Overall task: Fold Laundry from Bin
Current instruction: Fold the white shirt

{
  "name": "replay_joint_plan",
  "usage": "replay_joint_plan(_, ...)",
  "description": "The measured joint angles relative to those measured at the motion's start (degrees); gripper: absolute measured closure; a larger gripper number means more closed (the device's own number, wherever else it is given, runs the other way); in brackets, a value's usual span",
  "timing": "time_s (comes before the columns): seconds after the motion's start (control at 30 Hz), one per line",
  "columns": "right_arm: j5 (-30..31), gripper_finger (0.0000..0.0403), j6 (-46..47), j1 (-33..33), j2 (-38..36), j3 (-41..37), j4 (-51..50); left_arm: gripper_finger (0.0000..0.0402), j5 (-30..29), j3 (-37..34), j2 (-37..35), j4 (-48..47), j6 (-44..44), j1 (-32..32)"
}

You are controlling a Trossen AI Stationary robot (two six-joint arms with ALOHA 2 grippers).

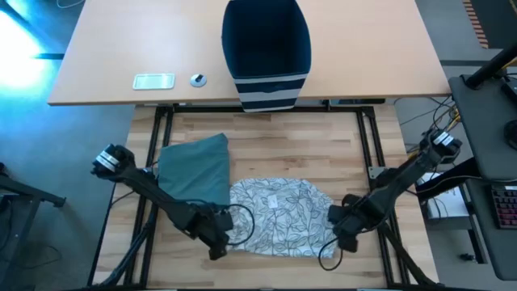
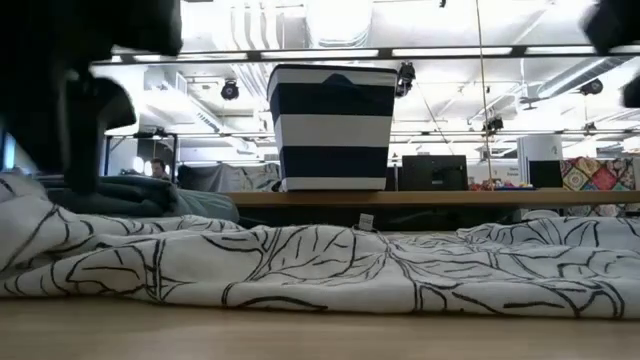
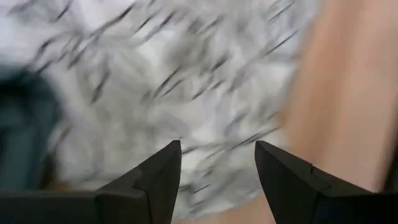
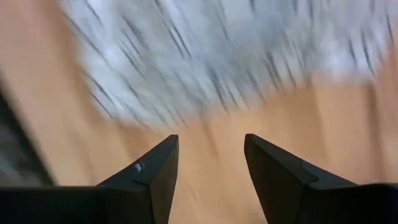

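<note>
In the high view, a white cloth with a dark leaf print [image 1: 279,217] lies spread and rumpled on the wooden table [image 1: 323,145], in the lower middle of the frame. A folded teal-green garment [image 1: 194,168] sits just to its upper left, touching its edge. The navy bin [image 1: 266,48] with white stripes near its base stands at the top centre, on a lighter desk [image 1: 388,56] beyond the table, well apart from both cloths. On that desk, at the upper left, lie a small white flat device [image 1: 153,81] and a small round object [image 1: 198,79].

The left gripper [image 1: 218,242] hangs at the lower left edge of the printed cloth. Its wrist view shows the two dark fingers [image 3: 163,177] spread apart with nothing between them, over the cloth's edge. The right gripper [image 1: 343,234] sits at the cloth's lower right edge; its fingers [image 4: 160,171] also stand apart and empty, over bare wood just short of the cloth.

In the low view the printed cloth fills the foreground, with the bin upright behind it at centre and the teal garment at the left.
</note>
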Motion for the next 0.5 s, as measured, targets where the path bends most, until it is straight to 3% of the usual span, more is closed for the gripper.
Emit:
replay_joint_plan(0.13,7.4,0.0225,0.8,-0.1,0.1,-2.0,16.8,0.0212,-2.4,0.1,-2.1,9.6,0.0,0.1)
replay_joint_plan(0.27,8.3,0.0225,0.8,-0.6,6.3,-3.9,23.8,0.0213,-6.8,0.0,-0.1,17.1,0.7,0.5)
replay_joint_plan(0.4,5.3,0.0225,0.5,-0.6,13.7,-3.9,24.2,0.0213,-6.0,-0.2,4.8,14.6,0.6,0.6)
replay_joint_plan(0.5,-0.1,0.0225,-2.1,-0.3,16.4,-3.5,21.9,0.0213,-0.9,-0.2,6.8,7.2,0.2,0.6)
